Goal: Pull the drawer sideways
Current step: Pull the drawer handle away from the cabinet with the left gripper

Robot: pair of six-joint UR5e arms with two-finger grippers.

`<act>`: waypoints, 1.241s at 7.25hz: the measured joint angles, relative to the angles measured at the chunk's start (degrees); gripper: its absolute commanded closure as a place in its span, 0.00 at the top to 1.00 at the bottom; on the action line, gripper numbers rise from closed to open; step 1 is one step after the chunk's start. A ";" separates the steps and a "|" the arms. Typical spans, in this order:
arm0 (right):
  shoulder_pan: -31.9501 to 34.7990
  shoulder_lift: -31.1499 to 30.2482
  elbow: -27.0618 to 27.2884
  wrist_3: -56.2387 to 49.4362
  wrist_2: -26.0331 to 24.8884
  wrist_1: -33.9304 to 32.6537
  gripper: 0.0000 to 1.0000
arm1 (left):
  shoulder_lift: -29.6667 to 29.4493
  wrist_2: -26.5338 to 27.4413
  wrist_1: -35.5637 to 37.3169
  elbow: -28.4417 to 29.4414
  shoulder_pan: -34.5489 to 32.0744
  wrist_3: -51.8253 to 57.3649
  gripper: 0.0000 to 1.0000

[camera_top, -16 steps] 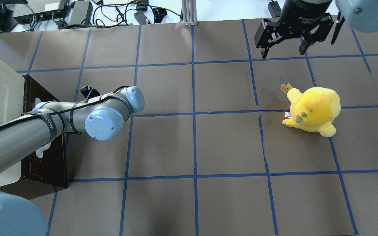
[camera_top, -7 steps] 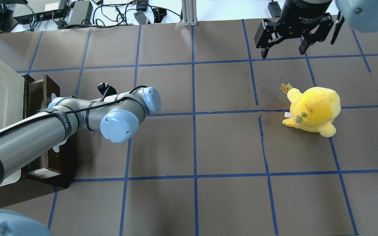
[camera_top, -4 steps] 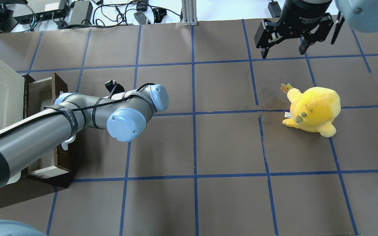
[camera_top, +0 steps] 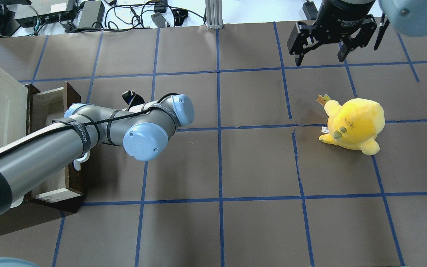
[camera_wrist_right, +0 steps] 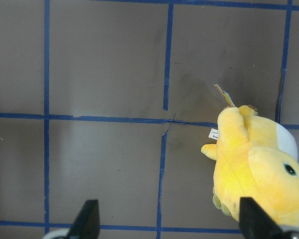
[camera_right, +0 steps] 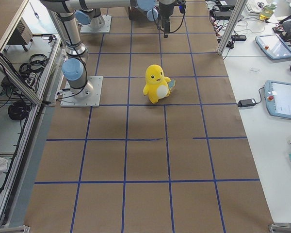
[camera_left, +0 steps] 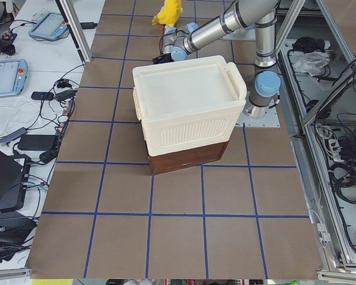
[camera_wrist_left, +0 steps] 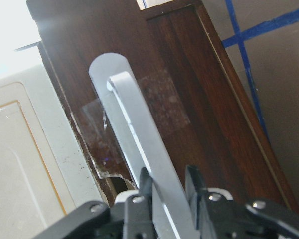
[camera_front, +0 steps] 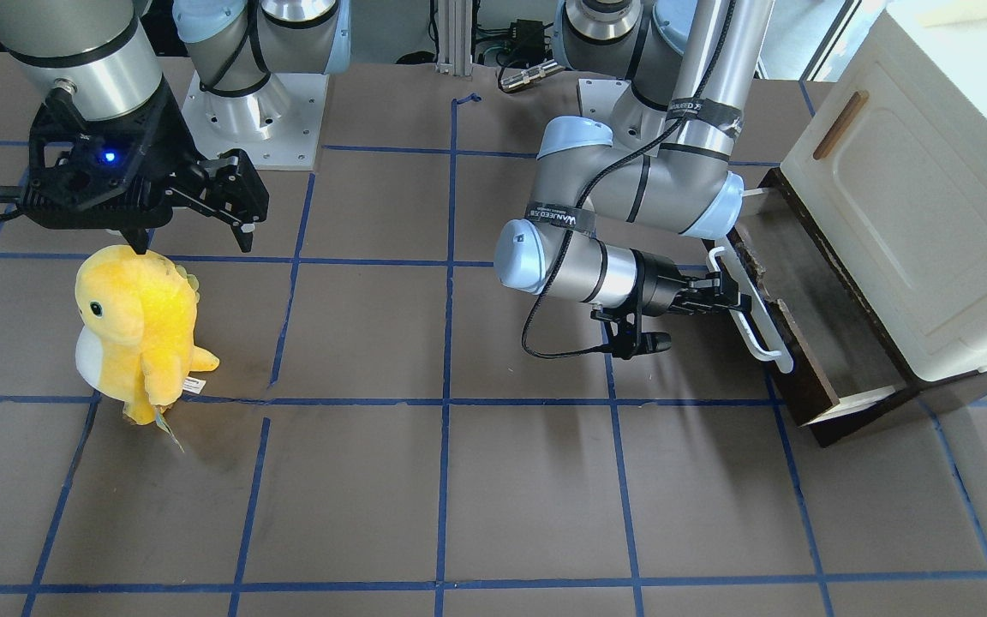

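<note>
The drawer [camera_front: 810,291] stands partly out of the cream-white cabinet [camera_front: 913,214], showing its grey-brown floor and dark brown front [camera_front: 789,351]. My left gripper [camera_front: 729,300] is shut on the long white loop handle [camera_front: 755,313]. In the left wrist view the fingers [camera_wrist_left: 195,184] pinch the white bar [camera_wrist_left: 139,144] against the dark front [camera_wrist_left: 189,89]. In the overhead view the open drawer [camera_top: 52,111] shows beside my left arm, which hides the gripper. My right gripper [camera_top: 320,61] hangs open and empty at the far right.
A yellow plush toy [camera_top: 354,124] stands on the brown mat, just below my right gripper [camera_front: 189,244]; it also shows in the right wrist view [camera_wrist_right: 259,164]. The cabinet [camera_left: 187,107] sits at the table's left end. Blue tape lines grid the mat.
The drawer has slid out of the cabinet, rightward in the overhead view, with my left arm moving with it. The right arm and the plush toy have not moved.
</note>
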 measured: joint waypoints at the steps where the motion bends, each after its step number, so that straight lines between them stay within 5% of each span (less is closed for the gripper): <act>1: 0.00 0.00 0.00 0.00 0.00 0.00 1.00 | -0.01 -0.35 0.00 0.15 -0.21 0.02 0.33; 3: 0.00 0.00 0.00 0.00 0.00 0.00 1.00 | -0.14 -0.54 -0.03 0.46 -0.90 0.03 0.36; 5: 0.00 0.00 0.00 0.00 0.00 0.00 1.00 | -0.08 -0.47 -0.08 0.76 -1.13 0.03 0.81; 9: 0.00 0.00 0.00 -0.01 0.00 0.00 1.00 | 0.37 -0.33 0.03 1.04 -1.09 0.73 0.84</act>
